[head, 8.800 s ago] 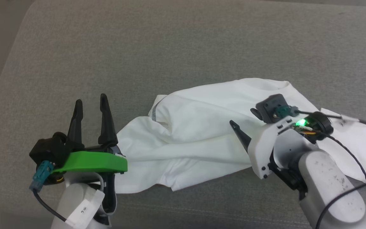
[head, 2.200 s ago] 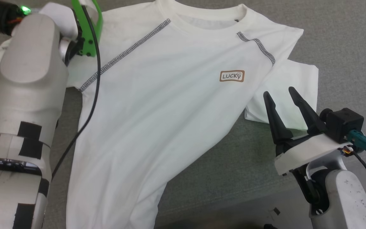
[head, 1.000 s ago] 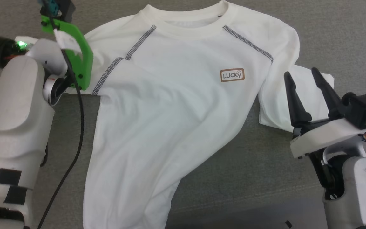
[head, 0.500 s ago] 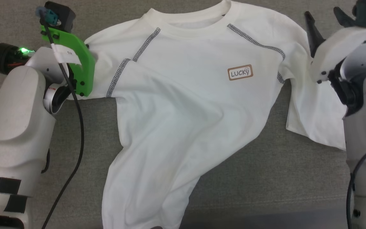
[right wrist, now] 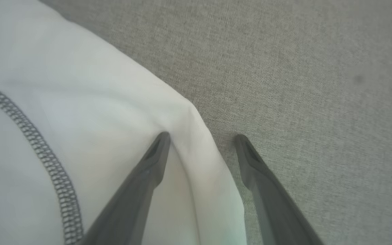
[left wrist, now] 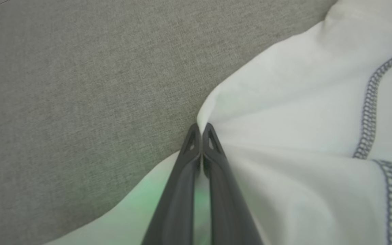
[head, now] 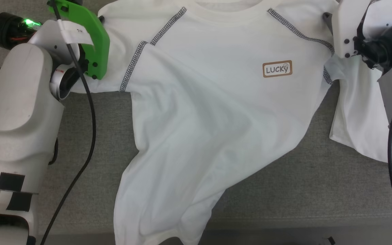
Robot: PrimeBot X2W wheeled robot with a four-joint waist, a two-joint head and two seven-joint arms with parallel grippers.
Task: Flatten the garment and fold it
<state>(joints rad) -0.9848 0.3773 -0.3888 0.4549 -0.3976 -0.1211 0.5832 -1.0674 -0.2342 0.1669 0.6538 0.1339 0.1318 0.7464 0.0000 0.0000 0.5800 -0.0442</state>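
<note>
right pincer (right wrist: 201,136) moved down, straddling garment (head: 209,112) shoulder

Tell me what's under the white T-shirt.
The T-shirt is spread over a grey woven surface, which shows along its sides. The area directly beneath the cloth is covered, so whether anything else lies there cannot be told.

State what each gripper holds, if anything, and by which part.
The left gripper pinches the T-shirt at a shoulder fold. The right gripper is open astride the other shoulder, holding nothing.
</note>
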